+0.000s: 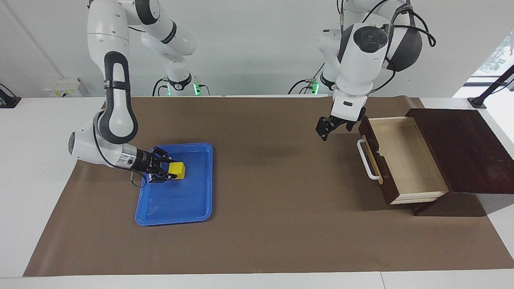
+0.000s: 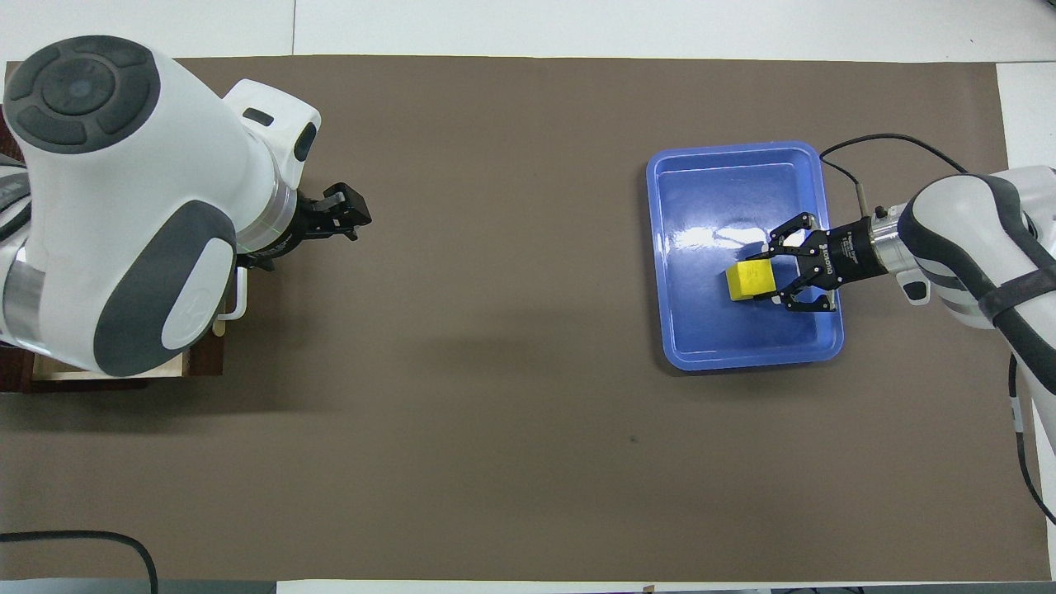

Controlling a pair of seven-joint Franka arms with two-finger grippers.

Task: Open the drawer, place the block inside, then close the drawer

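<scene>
Facing view: we are closing our right pincer [image 1: 168, 170] around the block [image 1: 177, 170]; closing off-centre could twist it loose. Left pincer [image 1: 330, 127], fully open, is waiting by the open drawer [image 1: 405, 160].

Bare mat [image 1: 265, 168] between tray [image 1: 200, 208] and open drawer [image 1: 405, 160], unobstructed

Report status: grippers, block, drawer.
Right gripper closing around small yellow cube in blue plastic tray. Left gripper beside open dark wooden drawer. Path unobstructed.

Yellow block [image 1: 177, 170] in a blue tray [image 1: 176, 208] — dark brown drawer [image 1: 375, 154], white handle [image 1: 367, 159], pale interior — brown mat [image 1: 261, 180].
</scene>
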